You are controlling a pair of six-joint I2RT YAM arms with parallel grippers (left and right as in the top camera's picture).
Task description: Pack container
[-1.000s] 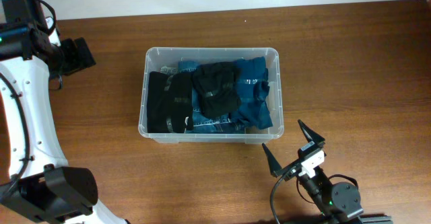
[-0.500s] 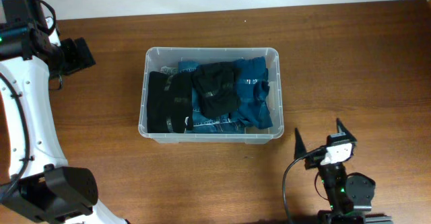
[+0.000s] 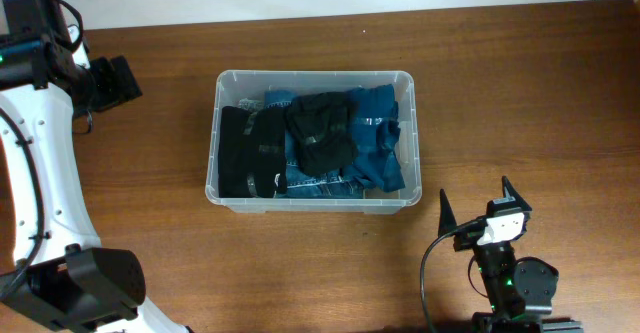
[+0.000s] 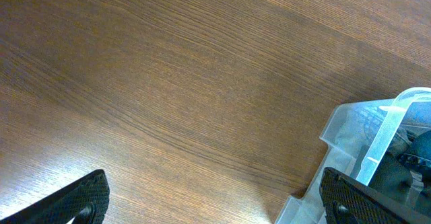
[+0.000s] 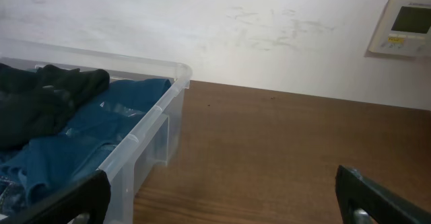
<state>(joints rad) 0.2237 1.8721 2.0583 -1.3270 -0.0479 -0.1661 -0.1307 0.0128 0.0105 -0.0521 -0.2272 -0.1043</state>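
Observation:
The clear plastic container (image 3: 312, 74) stands in the middle of the table. It holds folded black clothes (image 3: 322, 133) and blue clothes (image 3: 378, 138). My left gripper (image 3: 118, 78) is open and empty at the far left, apart from the container. In the left wrist view (image 4: 219, 200) it hovers over bare wood, with a container corner (image 4: 377, 136) at the right. My right gripper (image 3: 475, 190) is open and empty near the front edge, right of the container's near right corner. The right wrist view (image 5: 225, 200) shows the container rim (image 5: 145, 133), blue cloth (image 5: 81, 126) and black cloth (image 5: 40, 96).
The wooden table (image 3: 520, 93) runs to a white wall at the back. A wall control panel (image 5: 404, 25) shows in the right wrist view. The left arm's white links (image 3: 40, 163) run down the left side of the table.
My right gripper has swung to the right and turned away from the container's front wall, then held still. The left arm and the clothes have not moved.

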